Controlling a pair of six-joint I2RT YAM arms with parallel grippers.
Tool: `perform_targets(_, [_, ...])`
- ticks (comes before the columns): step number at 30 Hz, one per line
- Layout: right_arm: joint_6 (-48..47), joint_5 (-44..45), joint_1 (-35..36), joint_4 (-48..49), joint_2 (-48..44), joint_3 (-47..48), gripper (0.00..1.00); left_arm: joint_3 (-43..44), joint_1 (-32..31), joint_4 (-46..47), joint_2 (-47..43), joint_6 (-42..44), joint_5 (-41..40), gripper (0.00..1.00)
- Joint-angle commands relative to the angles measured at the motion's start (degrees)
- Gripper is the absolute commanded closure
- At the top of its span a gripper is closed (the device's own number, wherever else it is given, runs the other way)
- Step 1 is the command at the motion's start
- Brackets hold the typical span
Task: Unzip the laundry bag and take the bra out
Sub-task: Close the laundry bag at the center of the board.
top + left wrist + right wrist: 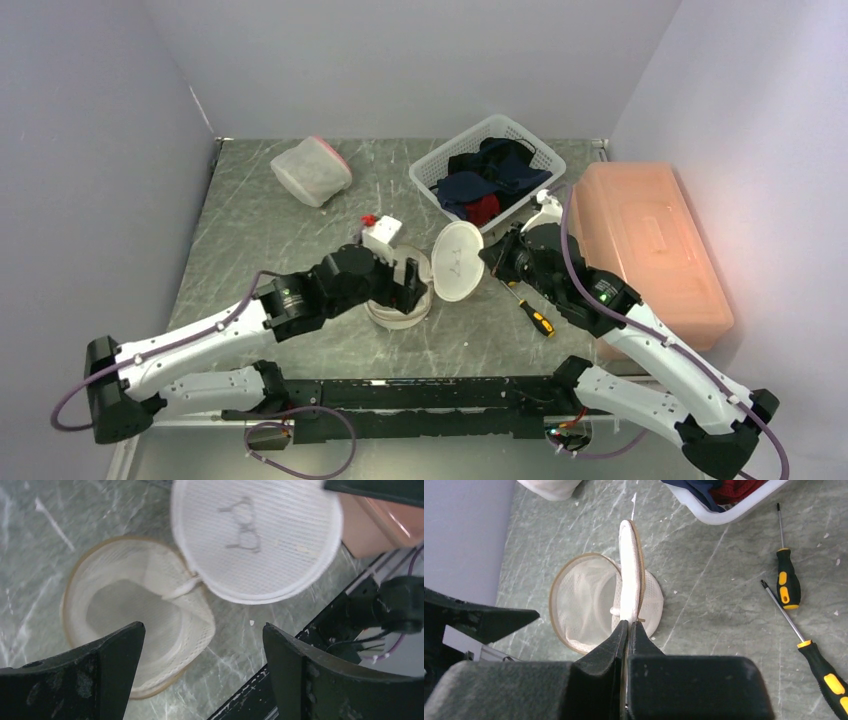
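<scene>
Lid marking: grey bra outline (244,525) on the round mesh lid (280,550), lifted on edge.
Right pincer (629,625): clamped tight on the lid rim.
Left pincer (202,632): spread wide over the laundry bag (125,610), unzipped on the desk (260,220).
Bra: impossible to make out through the mesh.

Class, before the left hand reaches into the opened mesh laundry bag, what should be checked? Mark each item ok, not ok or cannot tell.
1. The laundry bag is unzipped, with its lid raised: ok.
2. The right hand is shut on the lid: ok.
3. The left hand is open above the bag: ok.
4. The bra is visible inside: cannot tell.
5. The screwdrivers lie apart from the bag: ok.
</scene>
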Motion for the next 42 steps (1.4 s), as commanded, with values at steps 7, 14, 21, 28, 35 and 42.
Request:
perform_targets(7, [4.47,1.21,0.23,-1.23,0.9,3.98,1.0,17.19,-15.51,-1.82,18.1,15.28,-20.65,0.06])
perform_targets(14, [5.63,1.15,0.15,-1.2,0.36,3.82,1.0,25.72,-20.51,-3.65,29.84,21.28,-27.66,0.06])
perform_targets(21, [6.26,0.65,0.15,-1.01,0.08,3.33,1.0,30.72,-21.72,-4.47,36.85,23.64,-32.96,0.16])
perform_targets(28, [6.4,0.05,0.2,-0.49,-0.44,2.93,1.0,29.41,-21.67,-2.9,37.87,20.78,-39.19,0.4])
perform_targets(35, [7.32,-1.32,0.21,0.41,-0.78,2.15,1.0,27.13,-21.67,-0.2,36.98,18.73,-40.59,0.68])
perform_targets(42, [7.75,-1.49,0.13,0.42,-1.62,2.09,1.0,23.47,-21.84,3.69,34.74,17.38,-40.11,0.97])
